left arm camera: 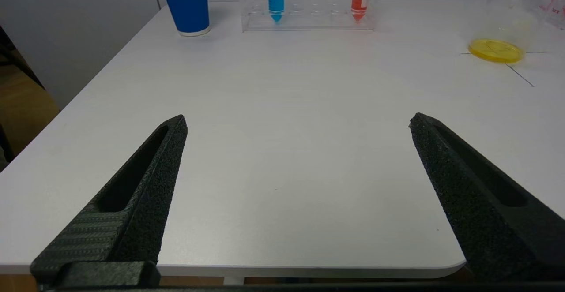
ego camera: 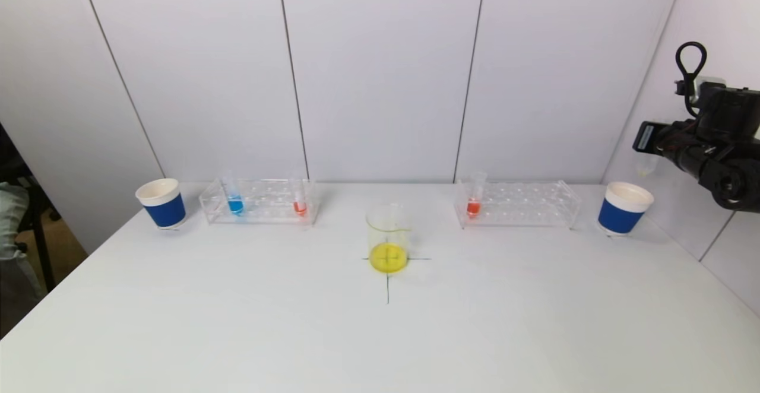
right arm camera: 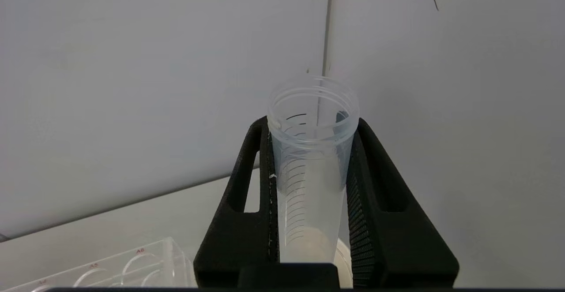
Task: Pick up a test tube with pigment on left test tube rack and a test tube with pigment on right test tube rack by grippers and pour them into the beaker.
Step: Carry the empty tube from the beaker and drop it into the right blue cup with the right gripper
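Note:
The glass beaker (ego camera: 389, 238) holds yellow liquid at the table's centre. The left rack (ego camera: 259, 201) holds a blue-pigment tube (ego camera: 234, 200) and an orange-pigment tube (ego camera: 299, 201). The right rack (ego camera: 516, 203) holds one orange-pigment tube (ego camera: 474, 201). My right gripper (right arm camera: 312, 124) is shut on an empty clear test tube (right arm camera: 309, 181), held upright high above the right blue cup (ego camera: 624, 208); it shows at the head view's right edge (ego camera: 646, 146). My left gripper (left arm camera: 298, 119) is open and empty, high over the table's front left edge.
A second blue cup (ego camera: 161, 203) stands left of the left rack. The left wrist view shows that cup (left arm camera: 190, 5), the left rack (left arm camera: 309, 23) and the beaker (left arm camera: 507, 18) far ahead. White wall panels stand right behind the racks.

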`<action>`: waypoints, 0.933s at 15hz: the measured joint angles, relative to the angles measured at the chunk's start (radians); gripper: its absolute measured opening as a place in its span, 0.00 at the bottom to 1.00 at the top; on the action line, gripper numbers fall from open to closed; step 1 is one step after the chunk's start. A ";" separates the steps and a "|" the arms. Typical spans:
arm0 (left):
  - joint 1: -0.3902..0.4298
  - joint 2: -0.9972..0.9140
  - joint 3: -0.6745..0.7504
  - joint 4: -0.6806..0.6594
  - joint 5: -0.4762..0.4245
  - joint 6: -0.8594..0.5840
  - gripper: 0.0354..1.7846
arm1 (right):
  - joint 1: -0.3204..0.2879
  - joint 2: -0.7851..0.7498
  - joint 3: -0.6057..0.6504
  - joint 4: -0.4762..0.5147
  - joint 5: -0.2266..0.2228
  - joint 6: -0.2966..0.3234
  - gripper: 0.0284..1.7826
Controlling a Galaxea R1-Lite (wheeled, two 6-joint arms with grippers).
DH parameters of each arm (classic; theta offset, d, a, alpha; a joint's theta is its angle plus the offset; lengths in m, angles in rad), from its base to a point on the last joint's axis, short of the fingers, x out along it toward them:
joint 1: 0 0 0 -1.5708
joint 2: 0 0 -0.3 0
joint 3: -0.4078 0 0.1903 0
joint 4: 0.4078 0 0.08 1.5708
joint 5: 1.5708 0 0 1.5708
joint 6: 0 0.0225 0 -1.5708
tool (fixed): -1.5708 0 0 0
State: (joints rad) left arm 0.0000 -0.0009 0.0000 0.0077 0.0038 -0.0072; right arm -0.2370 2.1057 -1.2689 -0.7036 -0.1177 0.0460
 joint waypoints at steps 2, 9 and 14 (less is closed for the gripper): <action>0.000 0.000 0.000 0.000 0.000 0.000 0.99 | -0.004 0.028 -0.001 -0.002 0.002 0.000 0.27; 0.000 0.000 0.000 0.000 0.000 0.000 0.99 | -0.010 0.093 -0.015 -0.003 0.000 0.000 0.27; 0.000 0.000 0.000 0.000 0.000 0.000 0.99 | -0.010 0.111 -0.008 -0.002 0.000 0.001 0.27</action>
State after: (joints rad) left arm 0.0000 -0.0009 0.0000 0.0077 0.0043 -0.0070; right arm -0.2472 2.2168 -1.2768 -0.7057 -0.1177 0.0474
